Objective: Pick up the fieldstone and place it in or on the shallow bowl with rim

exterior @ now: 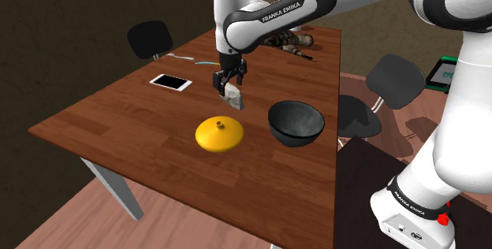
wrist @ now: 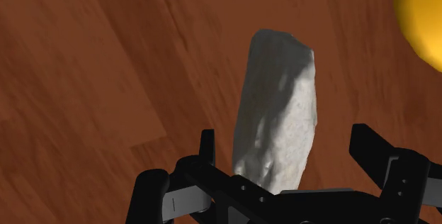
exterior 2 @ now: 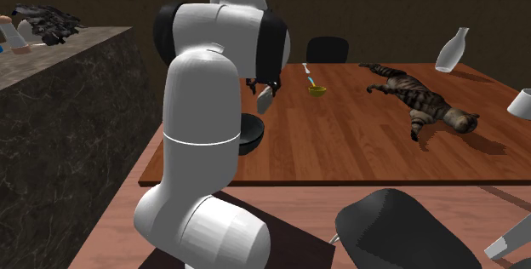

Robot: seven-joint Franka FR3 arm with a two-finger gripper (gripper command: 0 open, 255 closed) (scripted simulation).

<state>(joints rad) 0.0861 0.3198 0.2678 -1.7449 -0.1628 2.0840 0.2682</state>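
Gripper (exterior: 229, 81) is wide open, its fingers either side of the pale grey fieldstone (exterior: 233, 96) without touching it, around the middle of the desk (exterior: 95, 121), near the yellow dish (exterior: 219, 135).

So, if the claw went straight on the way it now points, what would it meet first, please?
Probably the grey stone, standing untouched inside the open claw; the wooden table lies beyond, though depth is unclear.

jaws over grey stone (exterior: 232, 94) | yellow domed dish (exterior: 219, 135) near — dark bowl (exterior: 296, 122) beside
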